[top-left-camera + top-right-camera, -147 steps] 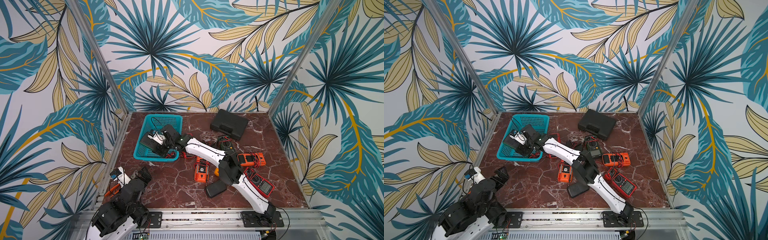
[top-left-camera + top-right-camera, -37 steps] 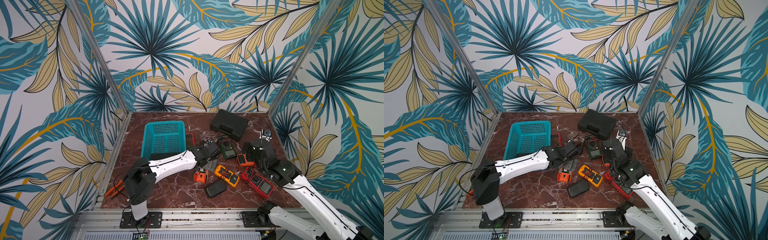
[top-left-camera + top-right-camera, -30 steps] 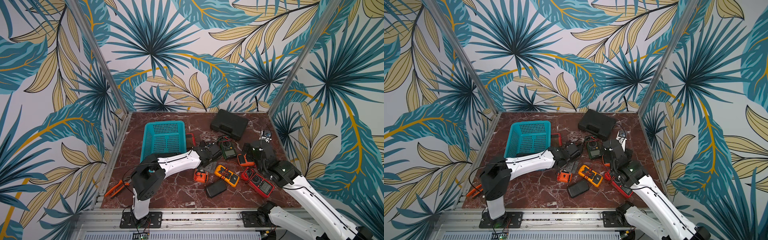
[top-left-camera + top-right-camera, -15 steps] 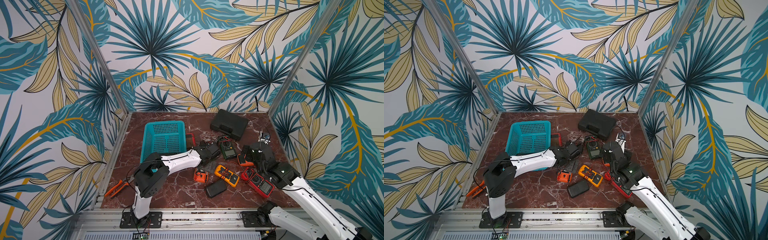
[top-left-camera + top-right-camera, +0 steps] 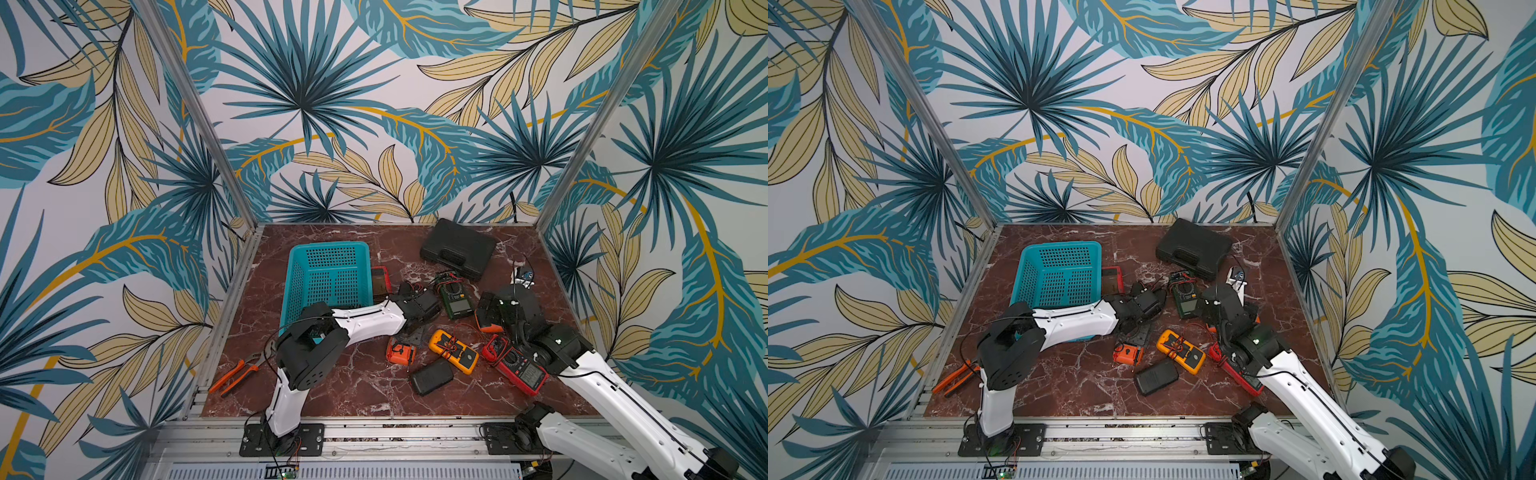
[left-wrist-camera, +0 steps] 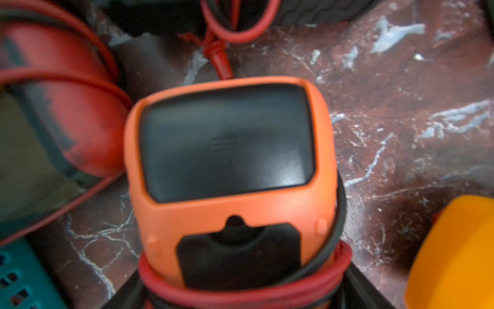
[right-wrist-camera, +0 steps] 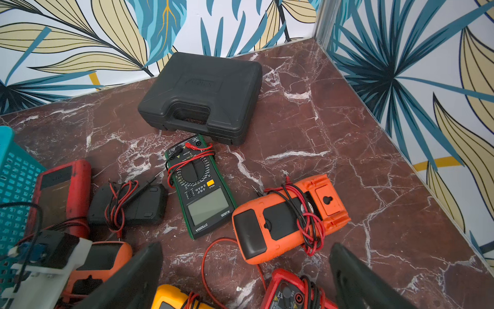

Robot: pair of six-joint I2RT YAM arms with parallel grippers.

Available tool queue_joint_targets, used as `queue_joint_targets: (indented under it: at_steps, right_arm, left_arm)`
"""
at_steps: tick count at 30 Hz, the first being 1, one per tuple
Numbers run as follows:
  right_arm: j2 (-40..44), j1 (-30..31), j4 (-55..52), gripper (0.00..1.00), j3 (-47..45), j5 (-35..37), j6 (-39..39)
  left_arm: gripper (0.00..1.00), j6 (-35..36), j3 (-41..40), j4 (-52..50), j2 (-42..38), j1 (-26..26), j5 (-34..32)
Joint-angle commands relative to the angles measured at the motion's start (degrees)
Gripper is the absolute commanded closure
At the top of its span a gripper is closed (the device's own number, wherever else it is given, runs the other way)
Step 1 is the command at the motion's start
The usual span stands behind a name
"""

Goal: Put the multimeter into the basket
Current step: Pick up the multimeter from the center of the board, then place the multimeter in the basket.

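Overhead, the marble tabletop [image 5: 357, 399] is closed in by patterned walls [image 5: 374, 124] on three sides and by the rail [image 5: 395, 432] carrying both arm bases at the front; bare room lies along that front strip and in the rear right corner beyond the black case [image 5: 459, 247]. The basket [image 5: 328, 246] stands at the rear left, near the left wall, its near edge covered in both top views by the left arm [image 5: 361, 322], and every meter in view lies outside it on the marble. The right gripper [image 7: 247, 248] hangs with its fingers [image 7: 361, 281] spread wide and free above a large orange multimeter [image 7: 288, 222] lying face down, which the right wrist half hides from above. The left gripper [image 6: 243, 275] reaches down over the small orange multimeter [image 6: 227, 139], which rests on the marble in front of the basket's right corner, beside the yellow multimeter [image 5: 453, 351]. The left fingers [image 6: 363, 294] flank its casing at the edge of the left wrist view, blurred and cut off, so whether they press on it cannot be told. A black meter [image 7: 128, 203] lies mostly hidden beneath the left wrist. Against one second earlier, the left elbow has swung inward from the table's left edge, away from the orange pliers [image 5: 237, 374]; the basket stands where it did.
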State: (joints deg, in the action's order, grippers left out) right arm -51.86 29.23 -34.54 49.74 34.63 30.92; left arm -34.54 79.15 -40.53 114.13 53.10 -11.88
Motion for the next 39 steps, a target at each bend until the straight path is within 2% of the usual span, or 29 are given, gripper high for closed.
queue_joint_targets:
  at_steps: [1,3,6,15,19,21,24,25,29,31,35,39]
  right_arm:
    - [0.8,-0.1,1.0,0.0,-1.0,0.2,0.3]
    - [1.5,-0.1,1.1,0.01,-1.0,0.6,0.3]
    - [2.6,-0.1,1.1,0.01,-1.2,0.7,0.5]
    - [4.5,-0.1,1.4,0.01,-0.4,1.3,-1.0]
    - [4.4,-0.1,-0.4,0.01,2.3,4.2,-1.7]
    - [4.4,-0.1,-1.1,0.0,3.6,5.6,-2.2]
    - [5.1,-0.1,-1.9,0.01,4.9,5.9,-2.8]
    - [5.5,-0.1,-2.1,0.01,5.2,5.5,-3.0]
    - [6.8,-0.1,-2.5,0.0,4.8,4.7,-3.2]
    - [7.4,-0.1,-2.4,0.0,4.2,4.9,-3.2]
    - [8.6,-0.1,-2.2,0.01,3.4,4.7,-3.3]
    - [9.7,-0.1,-2.0,0.0,3.1,4.0,-3.1]
  left_arm:
    - [0.64,1.6,0.0,0.4,1.8,0.3,0.4]
    - [0.82,2.8,1.0,-0.5,0.7,0.7,-1.0]
    - [0.99,5.5,2.4,-1.5,-1.7,1.8,-2.2]
    - [1.0,16.5,5.6,-2.3,-12.5,3.6,0.8]
    - [1.0,20.7,7.5,-3.9,-17.4,3.7,1.9]
    - [1.0,23.7,8.2,-4.1,-19.6,3.6,0.8]
    - [1.0,29.5,9.7,-5.5,-22.4,2.7,-4.6]
    - [1.0,31.3,10.1,-6.0,-23.4,1.5,-5.0]
    - [1.0,35.8,10.2,-5.4,-28.3,-7.5,0.3]
    - [1.0,39.6,9.5,-3.7,-30.4,-10.9,0.0]
    - [1.0,52.5,4.3,4.2,-35.3,-17.2,0.6]
    - [1.0,62.9,3.6,4.5,-35.4,-25.1,7.0]
